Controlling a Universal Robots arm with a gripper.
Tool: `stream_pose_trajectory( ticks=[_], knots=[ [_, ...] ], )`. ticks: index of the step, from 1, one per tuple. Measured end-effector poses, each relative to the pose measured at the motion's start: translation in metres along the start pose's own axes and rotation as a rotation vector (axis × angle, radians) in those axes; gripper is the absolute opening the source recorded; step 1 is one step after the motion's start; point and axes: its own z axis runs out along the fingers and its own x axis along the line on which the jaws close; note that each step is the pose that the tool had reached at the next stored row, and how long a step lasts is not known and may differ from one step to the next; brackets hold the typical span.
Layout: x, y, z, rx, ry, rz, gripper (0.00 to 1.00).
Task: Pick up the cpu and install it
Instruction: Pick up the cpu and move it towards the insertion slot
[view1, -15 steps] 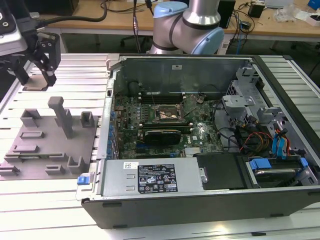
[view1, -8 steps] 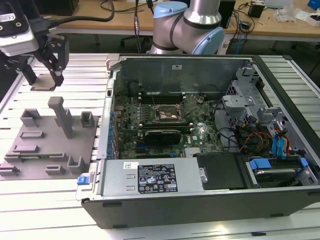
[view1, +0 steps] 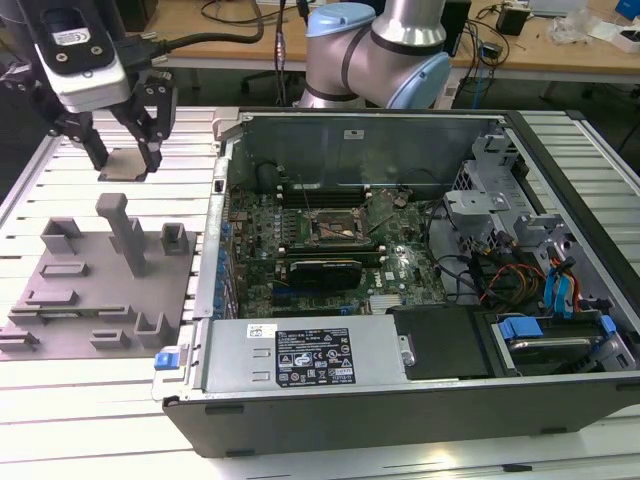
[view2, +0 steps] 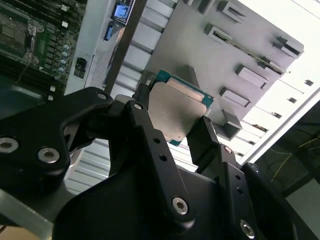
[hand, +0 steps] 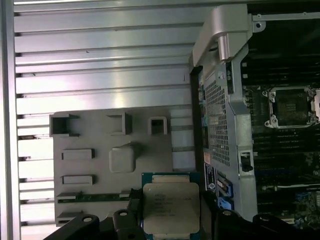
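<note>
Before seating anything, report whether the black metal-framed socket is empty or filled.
Empty: the black metal-framed socket shows no chip; the gripper holds the silvery square cpu.

This looks like a robotics lab or test workshop. In the middle of the exterior view an open PC case (view1: 330, 415) lies on a slatted metal table (view1: 90, 415), with a grey fixture plate (view1: 100, 300) at the left. A robot arm (view1: 380, 50) stands at the top, and behind it are wooden desks (view1: 560, 55) with loose cables (view1: 235, 12).
</note>
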Motion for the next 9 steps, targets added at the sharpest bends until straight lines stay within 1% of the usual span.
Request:
stream_pose_trajectory(
  ticks=[1, 3, 7, 9],
  knots=[
    [-0.0022, 0.0001, 0.0001, 0.0, -0.0001, 0.0, 0.55],
    [-0.0119, 0.0007, 0.0003, 0.0, -0.0001, 0.0, 0.55],
    [-0.0226, 0.0014, 0.0004, 0.0, -0.0001, 0.0, 0.55],
    [-0.0323, 0.0019, 0.0006, -0.0001, -0.0001, 0.0, 0.55]
  ],
)
